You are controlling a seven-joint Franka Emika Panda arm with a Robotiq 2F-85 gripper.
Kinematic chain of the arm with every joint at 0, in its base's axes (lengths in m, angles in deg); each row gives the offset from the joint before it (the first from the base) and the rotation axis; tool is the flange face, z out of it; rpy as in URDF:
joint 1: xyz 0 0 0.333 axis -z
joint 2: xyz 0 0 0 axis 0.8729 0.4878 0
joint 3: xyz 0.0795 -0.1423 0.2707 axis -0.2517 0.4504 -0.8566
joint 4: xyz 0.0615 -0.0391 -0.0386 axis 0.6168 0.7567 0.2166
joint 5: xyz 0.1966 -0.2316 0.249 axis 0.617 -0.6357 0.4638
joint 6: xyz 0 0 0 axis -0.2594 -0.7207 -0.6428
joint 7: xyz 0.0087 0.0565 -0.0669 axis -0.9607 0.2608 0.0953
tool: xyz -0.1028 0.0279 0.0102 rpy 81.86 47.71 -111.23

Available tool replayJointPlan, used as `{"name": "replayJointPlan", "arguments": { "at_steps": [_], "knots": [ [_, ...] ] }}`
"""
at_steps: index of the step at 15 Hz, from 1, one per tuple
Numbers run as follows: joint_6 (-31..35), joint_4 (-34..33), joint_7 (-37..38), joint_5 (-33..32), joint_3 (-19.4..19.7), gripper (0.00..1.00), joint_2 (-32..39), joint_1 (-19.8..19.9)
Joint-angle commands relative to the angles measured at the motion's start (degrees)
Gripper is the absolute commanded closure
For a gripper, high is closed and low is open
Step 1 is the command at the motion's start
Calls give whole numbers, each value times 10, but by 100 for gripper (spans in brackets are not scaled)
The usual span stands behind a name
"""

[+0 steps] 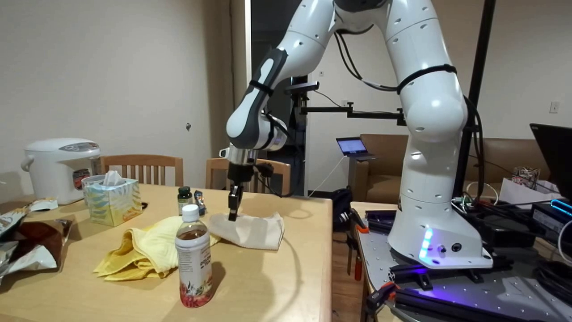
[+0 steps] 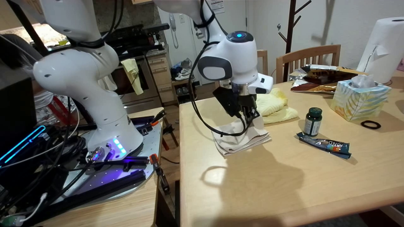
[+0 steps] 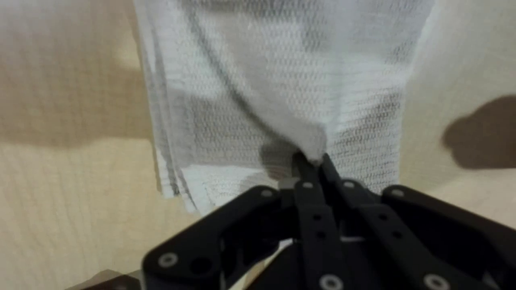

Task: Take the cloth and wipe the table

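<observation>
A folded white cloth (image 1: 261,235) lies on the wooden table (image 1: 254,286). It also shows in an exterior view (image 2: 235,140) and fills the middle of the wrist view (image 3: 363,80). My gripper (image 1: 234,217) points down at the cloth; it is also in an exterior view (image 2: 252,119). In the wrist view the fingertips (image 3: 314,163) are closed on a raised fold of the white cloth. The rest of the cloth appears to lie on the table (image 3: 60,193). A crumpled yellow cloth (image 1: 156,248) lies beside it, also in an exterior view (image 2: 274,108).
A drink bottle (image 1: 194,264) stands in front of the yellow cloth. A green pill bottle (image 2: 313,122) and a snack bar (image 2: 326,145) are close by. A tissue box (image 2: 359,97), black ring (image 2: 371,124), foil bags (image 1: 38,243) and white water boiler (image 1: 62,172) stand farther off.
</observation>
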Motion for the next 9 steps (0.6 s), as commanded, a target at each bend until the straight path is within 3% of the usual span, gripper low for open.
{"name": "replayJointPlan", "arguments": {
  "at_steps": [1,9],
  "knots": [
    [21,3,-39,22,-30,99,1,3],
    [107,28,-20,12,-41,99,-1,12]
  ]
}}
